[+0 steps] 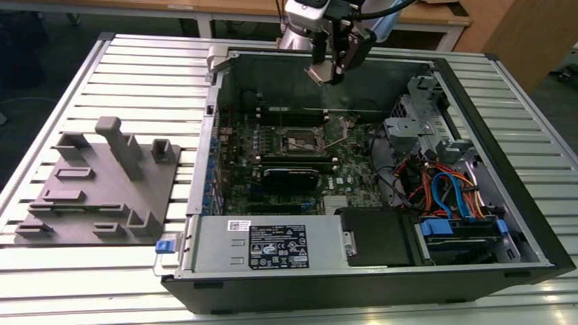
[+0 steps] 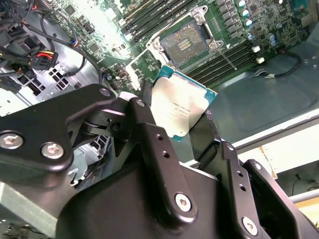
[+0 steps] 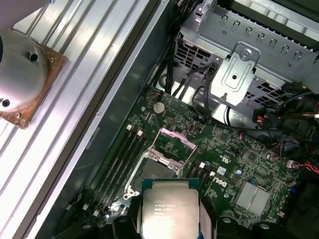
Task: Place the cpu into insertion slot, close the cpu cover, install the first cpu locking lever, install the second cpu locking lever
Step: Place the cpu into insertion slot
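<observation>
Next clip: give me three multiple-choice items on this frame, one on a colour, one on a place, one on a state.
1. The circuit board around the insertion slot is: A. green B. red C. white
2. The cpu is: A. seated in the slot B. held in the gripper above the board C. on the grey tray
3. The insertion slot is: A. empty B. filled C. under a heatsink

Answers: A, green shows all around the slot's black rim. B, the gripper clamps the cpu in both wrist views. A, the slot's dark centre lies bare.
</observation>
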`<state>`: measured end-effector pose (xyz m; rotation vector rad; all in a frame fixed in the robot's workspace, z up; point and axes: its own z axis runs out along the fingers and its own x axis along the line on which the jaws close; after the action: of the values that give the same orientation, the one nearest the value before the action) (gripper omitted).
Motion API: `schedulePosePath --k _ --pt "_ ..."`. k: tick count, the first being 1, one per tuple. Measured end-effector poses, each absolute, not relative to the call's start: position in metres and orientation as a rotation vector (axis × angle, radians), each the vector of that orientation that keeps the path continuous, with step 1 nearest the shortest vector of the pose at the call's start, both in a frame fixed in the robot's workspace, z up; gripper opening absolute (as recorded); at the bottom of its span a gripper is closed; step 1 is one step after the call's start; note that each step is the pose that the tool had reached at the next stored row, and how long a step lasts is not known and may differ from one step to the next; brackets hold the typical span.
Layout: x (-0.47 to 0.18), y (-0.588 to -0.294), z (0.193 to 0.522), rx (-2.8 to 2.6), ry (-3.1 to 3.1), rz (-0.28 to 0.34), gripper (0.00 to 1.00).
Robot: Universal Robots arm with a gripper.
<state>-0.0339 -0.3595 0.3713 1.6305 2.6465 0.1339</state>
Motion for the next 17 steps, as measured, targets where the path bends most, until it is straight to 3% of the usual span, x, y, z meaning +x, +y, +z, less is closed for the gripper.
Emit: schedulePosePath --k 17 --pt "-0.0339 -0.3595 0.3713 1.732 2.577 0.132 0.54"
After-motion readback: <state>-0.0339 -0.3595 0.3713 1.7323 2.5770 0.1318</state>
